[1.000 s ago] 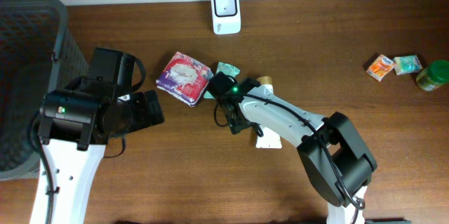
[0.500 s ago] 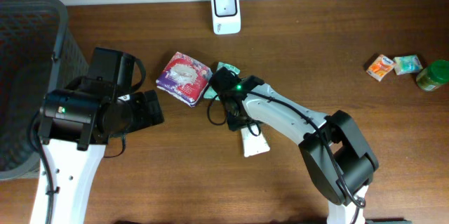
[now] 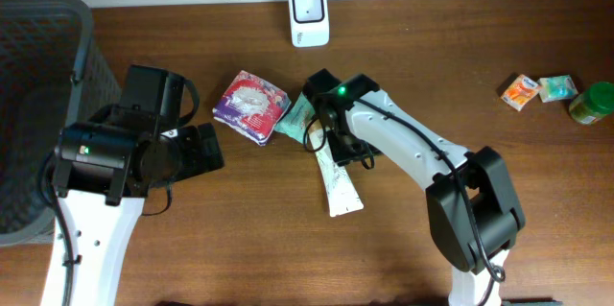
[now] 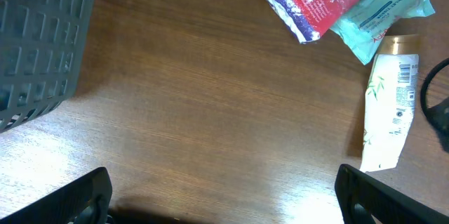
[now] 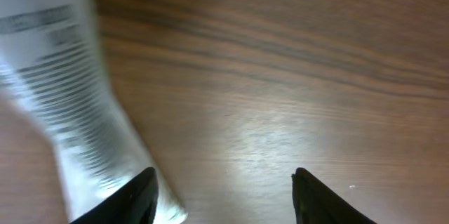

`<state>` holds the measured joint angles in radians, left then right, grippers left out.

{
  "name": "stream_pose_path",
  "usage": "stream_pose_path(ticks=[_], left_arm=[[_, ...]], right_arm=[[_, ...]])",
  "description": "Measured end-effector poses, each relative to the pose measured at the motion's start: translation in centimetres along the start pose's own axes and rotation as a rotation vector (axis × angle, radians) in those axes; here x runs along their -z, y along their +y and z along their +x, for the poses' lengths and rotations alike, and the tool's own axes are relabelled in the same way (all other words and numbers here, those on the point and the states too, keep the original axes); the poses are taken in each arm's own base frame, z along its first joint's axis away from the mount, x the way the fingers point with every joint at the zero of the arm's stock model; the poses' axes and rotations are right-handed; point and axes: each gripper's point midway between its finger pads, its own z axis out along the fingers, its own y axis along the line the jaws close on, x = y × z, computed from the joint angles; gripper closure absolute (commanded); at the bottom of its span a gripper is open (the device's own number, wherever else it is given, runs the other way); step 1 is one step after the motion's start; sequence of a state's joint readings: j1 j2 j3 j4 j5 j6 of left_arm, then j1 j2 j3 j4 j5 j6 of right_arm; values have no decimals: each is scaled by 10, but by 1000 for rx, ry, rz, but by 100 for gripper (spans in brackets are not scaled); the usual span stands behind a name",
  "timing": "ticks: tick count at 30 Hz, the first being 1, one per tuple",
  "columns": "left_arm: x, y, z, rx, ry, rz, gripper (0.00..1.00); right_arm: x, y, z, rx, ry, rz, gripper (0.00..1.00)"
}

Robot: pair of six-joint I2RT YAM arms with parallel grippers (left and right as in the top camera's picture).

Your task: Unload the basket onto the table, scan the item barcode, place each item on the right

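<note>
At pick-up step. Unclenched, empty right gripper (image 5: 221, 182) just beside tube (image 3: 338, 183); left gripper (image 4: 224, 189) released too. Next: straddle tube, clamp, carry to scanner (image 3: 309, 13) (well beyond tube).

left arm (image 3: 91, 220): white link, black housings, green mark
right arm (image 3: 403, 148): white links, black joints, green light, black cable
left gripper (image 4: 221, 190): black
right gripper (image 5: 221, 190): black

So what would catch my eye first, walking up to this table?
Probably the white tube lying flat mid-table, with the right gripper open just beside it and not holding it. After that, the small white scanner at the table's far edge and the big dark basket on the left.
</note>
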<state>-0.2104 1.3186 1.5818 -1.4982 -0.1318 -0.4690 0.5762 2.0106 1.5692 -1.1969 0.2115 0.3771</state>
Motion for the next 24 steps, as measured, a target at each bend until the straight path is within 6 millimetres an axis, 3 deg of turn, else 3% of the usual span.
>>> stream_pose_path(ticks=[2,4,6,9,11,14,21,24], left_arm=[[0,0,0,0,1,0,1],[0,0,0,0,0,0,1],[0,0,0,0,1,0,1],[0,0,0,0,0,0,1],[0,0,0,0,-1,0,1],[0,0,0,0,-1,0,1],[0,0,0,0,0,0,1],[0,0,0,0,0,0,1]], right_arm=[[14,19,3,56,-5,-29,23],[37,38,-11,85,-78,-72,23],[48,56,-21,104,-144,-104,23],[40,86,-23,146,-209,-136,23],[17,95,-12,172,-200,-129,19],[-16,77,0,176,-187,-22,16],[-43,11,-15,47,-150,55,16],[-49,12,-13,74,-100,-56,16]])
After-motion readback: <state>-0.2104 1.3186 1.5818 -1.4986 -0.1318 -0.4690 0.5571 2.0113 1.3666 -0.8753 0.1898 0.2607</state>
